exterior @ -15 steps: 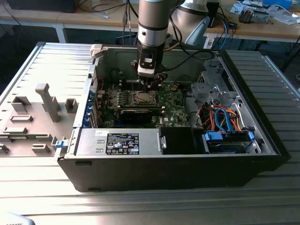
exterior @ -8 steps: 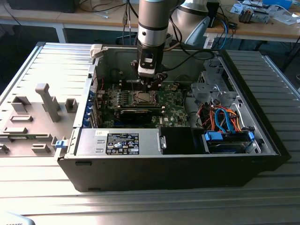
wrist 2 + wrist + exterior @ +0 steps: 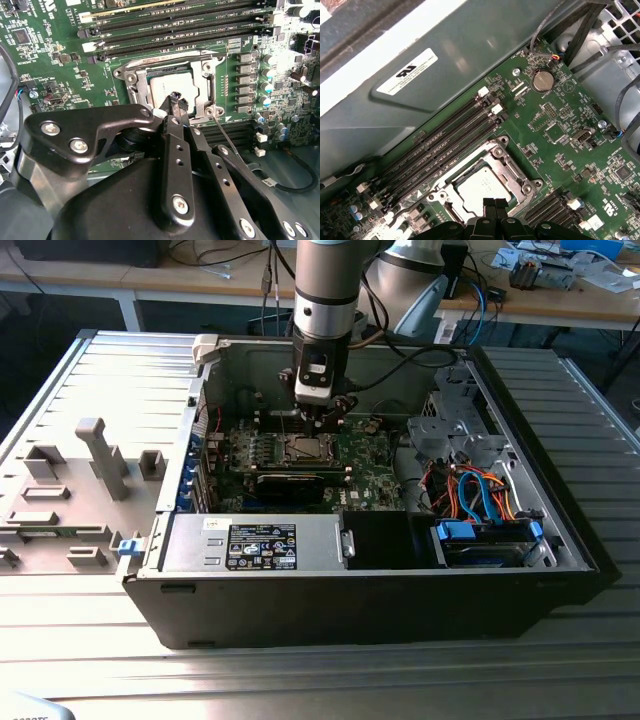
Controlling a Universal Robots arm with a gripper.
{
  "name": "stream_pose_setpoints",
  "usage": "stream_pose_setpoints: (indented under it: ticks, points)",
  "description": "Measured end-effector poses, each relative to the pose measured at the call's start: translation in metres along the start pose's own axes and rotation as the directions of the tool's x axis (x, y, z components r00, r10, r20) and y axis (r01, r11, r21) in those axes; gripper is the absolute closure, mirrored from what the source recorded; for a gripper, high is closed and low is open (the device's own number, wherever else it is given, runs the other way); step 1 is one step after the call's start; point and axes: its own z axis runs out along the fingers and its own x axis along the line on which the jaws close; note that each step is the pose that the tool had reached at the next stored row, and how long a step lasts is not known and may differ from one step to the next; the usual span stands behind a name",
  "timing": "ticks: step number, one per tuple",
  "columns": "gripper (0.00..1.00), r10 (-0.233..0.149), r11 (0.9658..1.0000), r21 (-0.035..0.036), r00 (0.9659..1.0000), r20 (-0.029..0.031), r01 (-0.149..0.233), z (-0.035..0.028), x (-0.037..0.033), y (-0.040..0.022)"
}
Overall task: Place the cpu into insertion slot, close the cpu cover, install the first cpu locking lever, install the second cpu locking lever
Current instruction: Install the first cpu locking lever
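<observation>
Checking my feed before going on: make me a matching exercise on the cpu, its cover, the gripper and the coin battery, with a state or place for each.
1 cpu
2 cpu cover
3 gripper
4 coin battery

A round, on the green board
B frame lying flat around the chip
C silvery square inside the frame
D tips together, above the chip

Pairs: 1-C, 2-B, 3-D, 4-A

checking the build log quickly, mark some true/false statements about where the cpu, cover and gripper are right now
1. The cpu lies outside the case. False: it sits on the green motherboard, framed by the cpu cover.
2. The cpu cover stands upright. False: it lies flat around the cpu.
3. The gripper is above the cpu's edge. True.
4. A round coin battery sits on the motherboard. True.
</observation>
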Motion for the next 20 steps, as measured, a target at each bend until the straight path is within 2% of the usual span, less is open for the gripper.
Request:
stream_pose_setpoints:
  ticks: [20]
  points:
    - [0.89,-0.02,0.9998,0.0001,0.9998,0.0005,0.02,0.0,0.0,0.0]
